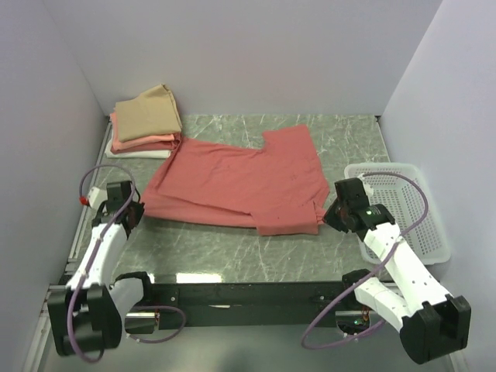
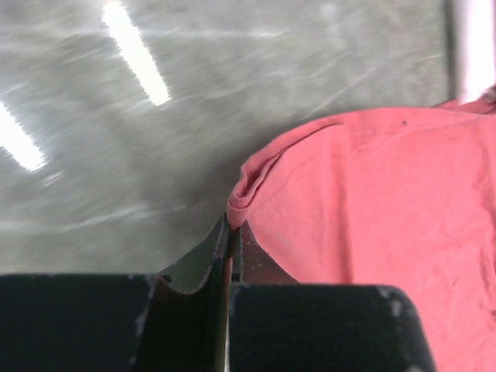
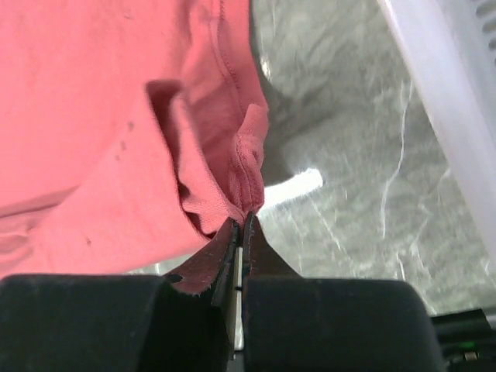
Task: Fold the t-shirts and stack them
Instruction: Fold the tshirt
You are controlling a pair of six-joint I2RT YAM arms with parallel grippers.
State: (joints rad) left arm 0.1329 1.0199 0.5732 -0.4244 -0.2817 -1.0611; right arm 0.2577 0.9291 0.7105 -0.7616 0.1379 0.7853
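Marble table [image 1: 232, 257], salmon-red t-shirt [image 1: 240, 182] lengthwise L-R, sleeves at R

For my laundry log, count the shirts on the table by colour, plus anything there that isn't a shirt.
salmon-red shirt, spread out: 1
tan shirt, folded: 1
pink shirt, folded: 1
white shirt, folded: 1
white basket: 1
Total: 5

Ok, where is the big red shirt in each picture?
Top view: the red shirt lies spread across the middle of the table.
Left wrist view: red shirt fills the right side, its edge pinched in the left pincer.
Right wrist view: red shirt fills the upper left, its edge pinched in the right pincer.
Shared landmark: the grey-green marbled table shows in all three.
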